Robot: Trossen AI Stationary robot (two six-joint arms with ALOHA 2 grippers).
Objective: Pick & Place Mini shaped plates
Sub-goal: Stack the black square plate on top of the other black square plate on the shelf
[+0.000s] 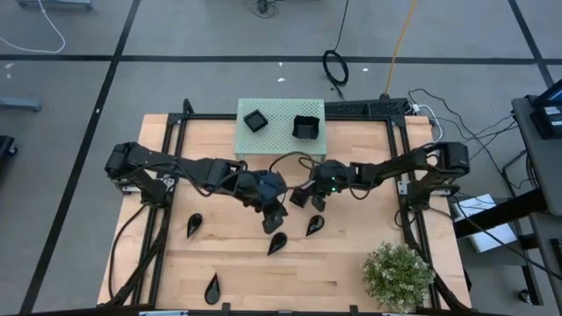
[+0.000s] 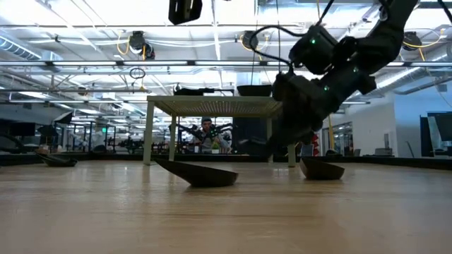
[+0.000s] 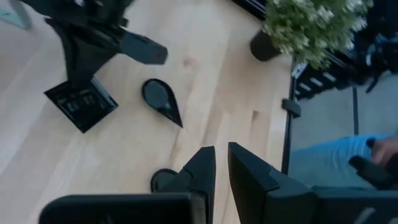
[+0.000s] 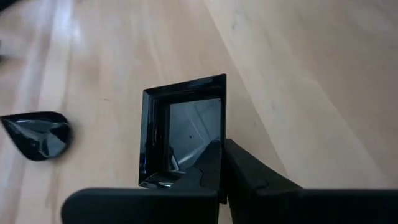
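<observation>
So the right gripper (image 4: 219, 149) is sitting over the middle of the light wooden bench (image 1: 334, 281), and its jaws are clamping tight on one rim of a glossy black square mini plate (image 4: 186, 130). The plate is hanging tilted, hollow side facing the wrist camera. I can't tell if its lower edge is touching the wood.

The left gripper (image 3: 221, 155) is hovering just beside it, slightly nearer the front edge. Its jaws are standing narrow with only a thin gap, and nothing is showing between them.

Counting squares, I'm getting three. There's the held one plus two more black square dishes (image 1: 255, 120) (image 1: 306, 127) resting apart on the pale green perforated stand (image 1: 281, 140) at the back of the bench.

Counting glossy black teardrop plates, I'm getting four, all lying flat on the wood.
- One (image 1: 314, 226) is lying just in front of the right gripper, its long axis slanting diagonally and its pointed tip heading away from the held square.
- One (image 1: 277, 243) is lying right below the left gripper, slanting the same way.
- One (image 1: 194, 225) is lying well off to the left, also on a diagonal.
- One (image 1: 212, 288) is lying near the front edge, its long axis running roughly front to back.

A bushy green potted plant (image 1: 399, 274) is sitting at the front right corner.
</observation>
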